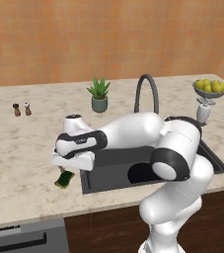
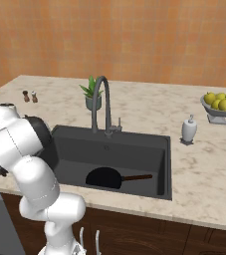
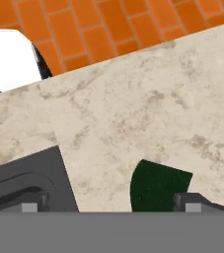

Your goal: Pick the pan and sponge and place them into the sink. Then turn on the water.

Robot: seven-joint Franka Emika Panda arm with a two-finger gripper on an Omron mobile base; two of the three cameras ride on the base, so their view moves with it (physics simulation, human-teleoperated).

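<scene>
- The gripper (image 1: pixel 64 170) sits low over the counter (image 1: pixel 19 163), just left of the sink's front left corner, at the end of the arm stretched leftward across the basin.
- The sponge (image 1: pixel 64 179) is directly beneath the hand, on the counter, back from its front edge, just beside the sink rim. It appears slightly tilted, green with a yellow side.
- In the hand view the sponge (image 3: pixel 158 185) shows as a dark green shape between the two fingertips (image 3: pixel 195 202), which stand well apart. Whether either finger touches the sponge cannot be told; it looks not yet clamped.
- The sink (image 2: pixel 162 149) is a dark grey recessed basin. The pan (image 2: pixel 104 178) lies on its floor toward the front, handle pointing right.
- The tap (image 2: pixel 102 104) arches over the basin's back rim; no water is seen running.
- A soap dispenser (image 2: pixel 189 129) stands on the counter right of the sink.
- A potted plant (image 1: pixel 99 95) stands behind the tap.
- A fruit bowl (image 2: pixel 221 107) with yellow fruit sits far right.
- Two small shakers (image 1: pixel 22 109) stand well apart from the rest, far left.
</scene>
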